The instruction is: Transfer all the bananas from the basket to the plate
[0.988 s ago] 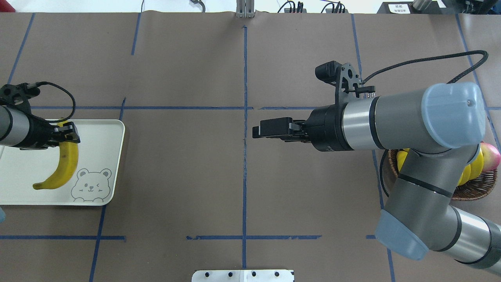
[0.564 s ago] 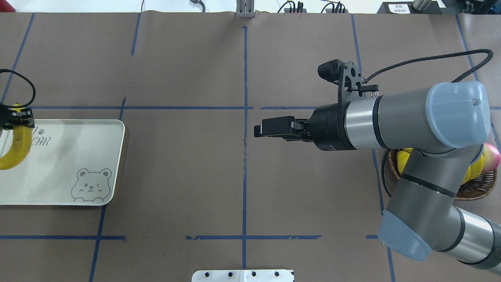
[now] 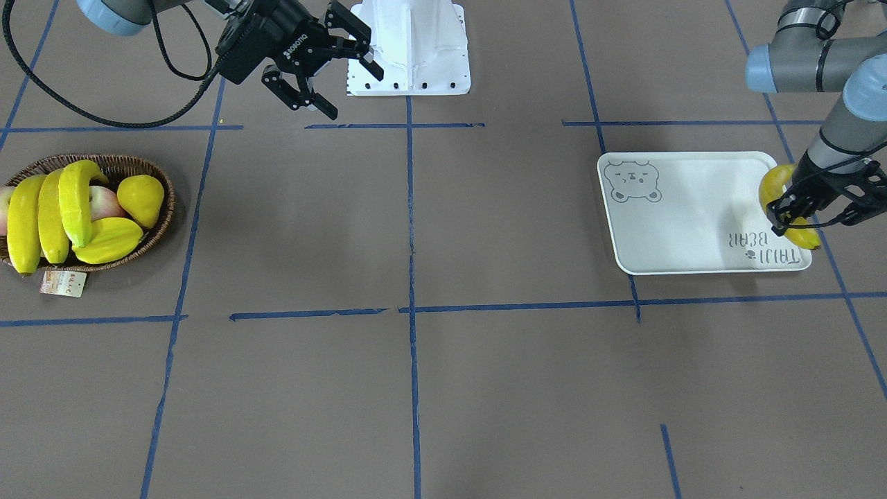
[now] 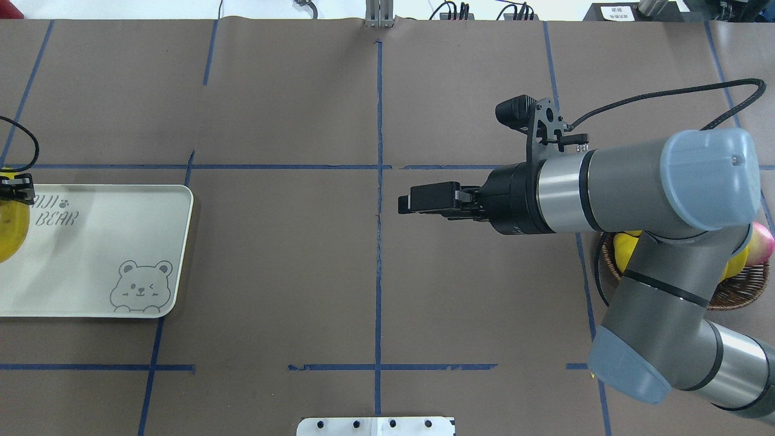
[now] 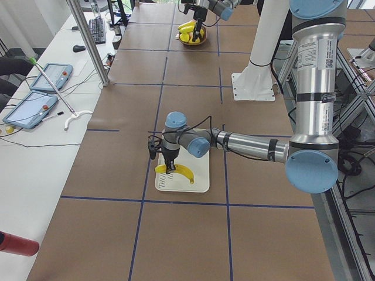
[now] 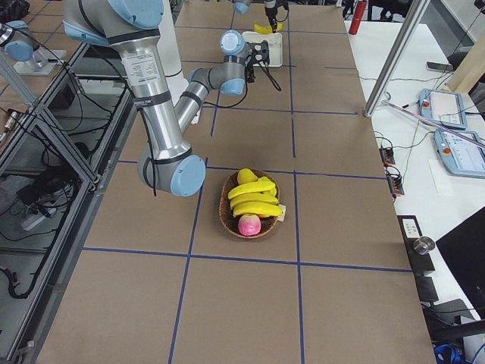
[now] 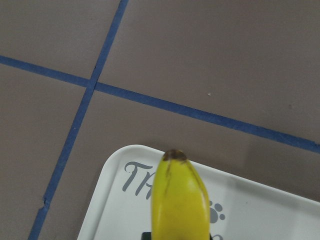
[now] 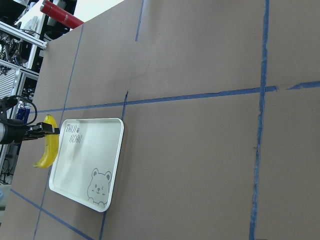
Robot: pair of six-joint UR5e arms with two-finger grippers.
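My left gripper (image 3: pixel 812 202) is shut on a yellow banana (image 3: pixel 779 197) at the lettered end of the pale plate (image 3: pixel 693 208). The overhead view cuts this banana (image 4: pixel 9 225) at its left edge, over the plate (image 4: pixel 91 260). The left wrist view shows the banana's dark tip (image 7: pixel 175 156) pointing past the plate's rim (image 7: pixel 112 165). I cannot tell whether it touches the plate. Three more bananas (image 3: pixel 52 211) lie in the wicker basket (image 3: pixel 142 165). My right gripper (image 3: pixel 353 93) hangs open and empty above the table's middle, near the robot's base.
The basket also holds a yellow pear (image 3: pixel 142 197), a ridged starfruit (image 3: pixel 107 239) and a red apple (image 3: pixel 104 201); a paper tag (image 3: pixel 62 283) hangs off it. In the overhead view my right arm (image 4: pixel 654 181) covers most of the basket (image 4: pixel 735 293). Blue tape lines cross the brown table.
My left gripper has carried the banana from the plate's middle towards its lettered outer end, nearly out of the overhead view. The right arm has drifted slightly towards the basket side.
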